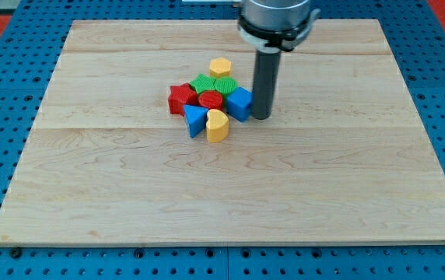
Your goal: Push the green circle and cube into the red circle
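The blocks sit bunched together at the board's upper middle. The red circle (210, 99) is at the centre of the bunch. The green circle (225, 85) touches it from the upper right, and a green star (203, 83) sits just left of the green circle, above the red circle. A blue cube (240, 103) lies right of the red circle. My tip (261, 117) stands right against the blue cube's right side, at the bunch's right edge.
A yellow hexagon (220, 67) tops the bunch. A red star (180, 98) is at its left, a blue triangle (194, 120) and a yellow heart (217, 125) at its bottom. The wooden board (230, 194) lies on a blue pegboard.
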Controlling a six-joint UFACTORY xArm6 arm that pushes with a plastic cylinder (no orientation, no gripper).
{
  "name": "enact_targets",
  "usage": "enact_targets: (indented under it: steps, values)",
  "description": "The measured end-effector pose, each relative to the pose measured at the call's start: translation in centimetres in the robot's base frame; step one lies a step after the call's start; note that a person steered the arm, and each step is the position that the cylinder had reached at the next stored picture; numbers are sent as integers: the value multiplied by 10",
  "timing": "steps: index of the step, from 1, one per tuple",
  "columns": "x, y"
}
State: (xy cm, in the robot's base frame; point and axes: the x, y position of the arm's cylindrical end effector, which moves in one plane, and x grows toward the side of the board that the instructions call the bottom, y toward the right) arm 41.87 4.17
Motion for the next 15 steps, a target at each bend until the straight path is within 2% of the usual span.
enact_targets:
  steps: [1,2,3,4,6,7,8,10,12,13,14,15]
  values:
    - [-13,28]
    - [-87,118]
    - [-191,157]
    - [-227,123]
    - [-143,-32]
    - [-101,-47]
    - [-93,-59]
    - [-76,-38]
    - [-74,6]
    - [-54,47]
    - [-36,19]
    - [-36,1]
